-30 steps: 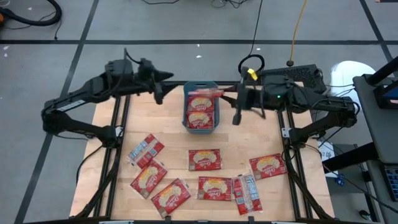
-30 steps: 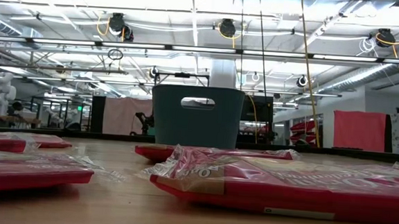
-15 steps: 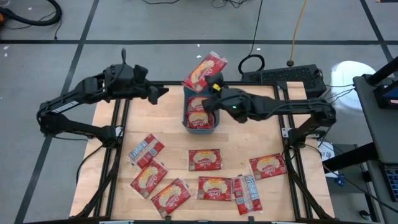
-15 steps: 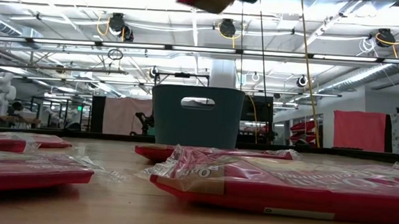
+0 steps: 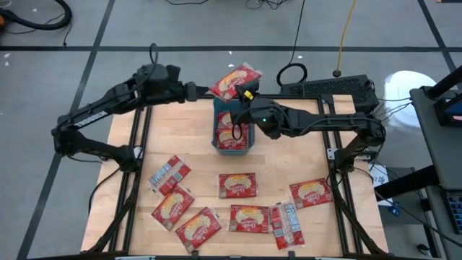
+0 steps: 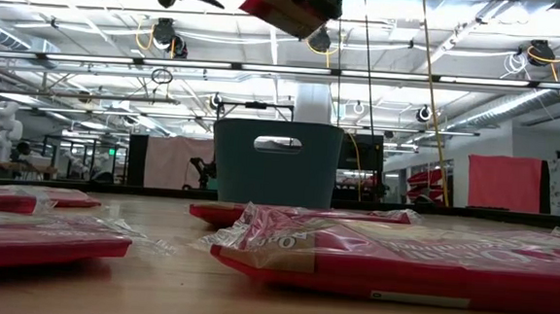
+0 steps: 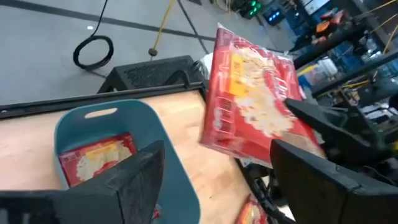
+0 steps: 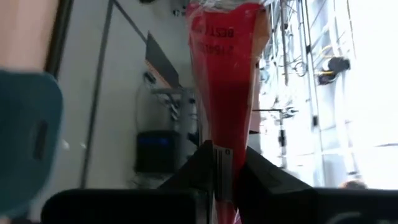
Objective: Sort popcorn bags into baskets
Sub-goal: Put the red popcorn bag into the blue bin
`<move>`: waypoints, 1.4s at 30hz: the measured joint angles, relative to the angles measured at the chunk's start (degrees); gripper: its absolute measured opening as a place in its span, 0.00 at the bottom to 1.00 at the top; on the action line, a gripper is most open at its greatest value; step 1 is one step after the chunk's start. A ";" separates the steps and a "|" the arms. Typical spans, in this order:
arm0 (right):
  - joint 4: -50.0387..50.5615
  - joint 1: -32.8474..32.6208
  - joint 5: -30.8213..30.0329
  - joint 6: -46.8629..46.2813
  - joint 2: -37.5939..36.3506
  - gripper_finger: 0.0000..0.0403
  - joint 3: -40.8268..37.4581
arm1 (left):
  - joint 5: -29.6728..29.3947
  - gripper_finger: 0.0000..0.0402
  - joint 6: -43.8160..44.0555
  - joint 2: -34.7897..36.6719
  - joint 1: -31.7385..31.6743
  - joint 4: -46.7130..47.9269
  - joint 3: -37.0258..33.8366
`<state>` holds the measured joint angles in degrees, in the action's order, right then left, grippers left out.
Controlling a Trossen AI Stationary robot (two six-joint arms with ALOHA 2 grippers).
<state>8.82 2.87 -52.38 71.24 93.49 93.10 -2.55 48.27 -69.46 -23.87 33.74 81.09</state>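
My right gripper (image 5: 244,94) is shut on a red popcorn bag (image 5: 234,79), held in the air above the far end of the teal basket (image 5: 216,141). The bag also shows high up in the low view (image 6: 285,1). My left gripper (image 5: 201,92) stands open just left of that bag, which shows ahead of its spread fingers (image 7: 252,102); the fingers do not touch it. Inside the basket lie other bags (image 5: 229,130). Several more bags (image 5: 238,185) lie flat on the near half of the table. My right gripper pinches one end edge of the bag (image 8: 221,149) between its two fingers. The fingers come roughly level from the table's right side. The bag sticks out beyond the fingertips toward the far left, tilted, lifted clear above the basket.
The basket stands at the middle of the table's far edge, its handle slot (image 6: 277,144) facing the near side. Bare wood lies between the basket and the row of loose bags. A black mat (image 5: 332,87) and a cable loop (image 5: 291,72) lie beyond the far right corner.
My right gripper has swung from the basket's right side toward the left and over its far end, rolling its wrist; the bag has turned with it and still stands raised above the basket. My left gripper has mainly turned at the wrist.
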 joint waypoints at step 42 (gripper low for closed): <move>-4.30 -1.05 -5.88 2.34 2.97 0.06 0.02 | 3.92 0.79 19.27 -8.81 0.86 -10.79 -0.01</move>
<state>4.52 1.83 -58.26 73.58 96.47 93.12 1.37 67.54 -78.27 -23.02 22.96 81.08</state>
